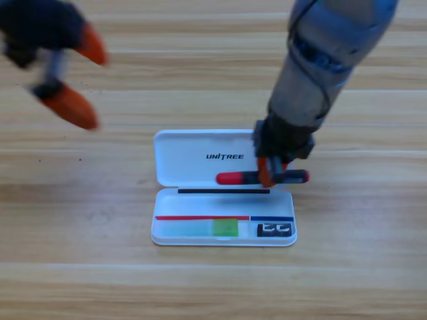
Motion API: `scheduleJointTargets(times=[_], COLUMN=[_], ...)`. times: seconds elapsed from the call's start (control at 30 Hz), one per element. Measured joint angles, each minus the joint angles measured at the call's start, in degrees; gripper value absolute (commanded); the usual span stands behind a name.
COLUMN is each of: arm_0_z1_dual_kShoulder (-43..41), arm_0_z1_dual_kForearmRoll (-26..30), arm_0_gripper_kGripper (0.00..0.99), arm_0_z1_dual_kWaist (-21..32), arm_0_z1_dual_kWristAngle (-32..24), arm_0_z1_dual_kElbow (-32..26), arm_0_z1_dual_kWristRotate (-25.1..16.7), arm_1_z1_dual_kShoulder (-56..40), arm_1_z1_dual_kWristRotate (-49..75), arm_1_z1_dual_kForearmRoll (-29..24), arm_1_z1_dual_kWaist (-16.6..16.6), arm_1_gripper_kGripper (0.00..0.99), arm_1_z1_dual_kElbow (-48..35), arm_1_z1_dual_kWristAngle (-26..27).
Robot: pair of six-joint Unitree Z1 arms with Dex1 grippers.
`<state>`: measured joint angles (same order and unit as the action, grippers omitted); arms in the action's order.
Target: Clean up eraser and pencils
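Right gripper [268, 172]: black body with orange jaws, on a grey jointed arm entering from the upper right. The jaws are clamped across the red-and-black pencil [261, 177], which it holds level over the white case [172, 160], about where the open lid meets the lower tray. The grip falls right of the stick's middle; the red half points left across the lid, and the black end pokes out to the right, past the case's edge.

Left gripper [70, 77]: drawn back to the upper left corner, well away from the case. Its two orange jaws stand spread wide apart with nothing between them. It shows blurred.

Red-and-black pencil: thick, rounded, smooth stick, glossy red on the left, dark on the right.

Green pencil [200, 228]: lies flat in the left part of the lower tray, lengthwise. Translucent; the right portion is bright green, the left portion pale bluish-white.

Eraser [275, 229]: small black rectangular block with white markings, lying in the right end of the lower tray, just beside the green pencil's green end but apart from it.

White case: smooth, hard-looking plastic, rounded corners, opened flat, lid above and tray below; dark lettering printed on the lid.

Table [80, 253]: pale wood planks, grain running left to right, matte.
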<state>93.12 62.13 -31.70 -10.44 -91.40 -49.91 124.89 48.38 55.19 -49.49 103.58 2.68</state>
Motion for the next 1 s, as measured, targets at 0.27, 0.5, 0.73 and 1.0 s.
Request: scheduleJointTargets(times=[0.27, 0.5, 0.73, 1.0], arm_0_z1_dual_kShoulder=[-3.9, -3.8, -3.4, -3.2], arm_0_z1_dual_kForearmRoll=[-3.2, -3.9, -4.5, -6.6], arm_0_gripper_kGripper=[0.990, 0.990, 0.990, 0.897], arm_0_z1_dual_kWaist=[16.1, 18.4, 18.4, 18.6], arm_0_z1_dual_kWristAngle=[-9.0, -9.0, -9.0, -9.6], arm_0_z1_dual_kElbow=[9.2, 10.9, 12.0, 12.3], arm_0_z1_dual_kWristRotate=[-7.9, -9.0, -9.0, -9.0], arm_1_z1_dual_kShoulder=[3.9, 5.7, 5.7, -6.1], arm_1_z1_dual_kWristRotate=[-1.4, -3.7, -6.3, -8.5], arm_1_z1_dual_kForearmRoll=[0.0, 0.0, 0.0, 0.0], arm_1_z1_dual_kWaist=[-3.0, -3.7, -3.9, -3.9], arm_1_gripper_kGripper=[0.000, 0.933, 0.990, 0.990], arm_1_z1_dual_kElbow=[4.2, 5.4, 5.5, -2.0], arm_1_z1_dual_kWristAngle=[-0.1, -0.9, -2.6, 5.2])
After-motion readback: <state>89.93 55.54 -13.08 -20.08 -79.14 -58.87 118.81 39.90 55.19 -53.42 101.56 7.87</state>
